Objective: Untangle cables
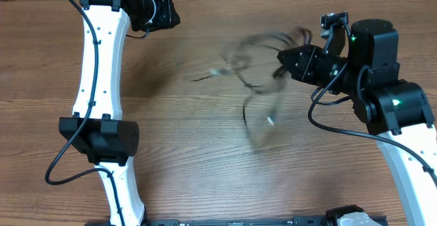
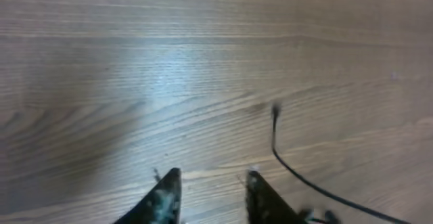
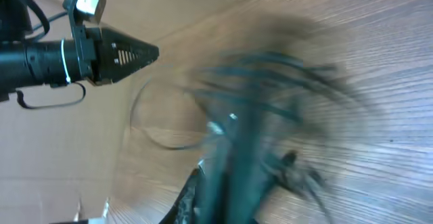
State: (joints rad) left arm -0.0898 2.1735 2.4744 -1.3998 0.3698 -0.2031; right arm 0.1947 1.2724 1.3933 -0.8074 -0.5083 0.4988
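Nearest us the cables hang as a blur-smeared tangle above the wooden table, mid-right, with a silvery plug at the low end. We judge them light, floppy, thin and slippery, prone to snag at plugs, so we'd grab a single strand close behind a plug, not the knot. The right gripper is pinched closed on the tangle's right edge; farthest, the left gripper is partly spread and holds nothing, one loose strand just beside it.
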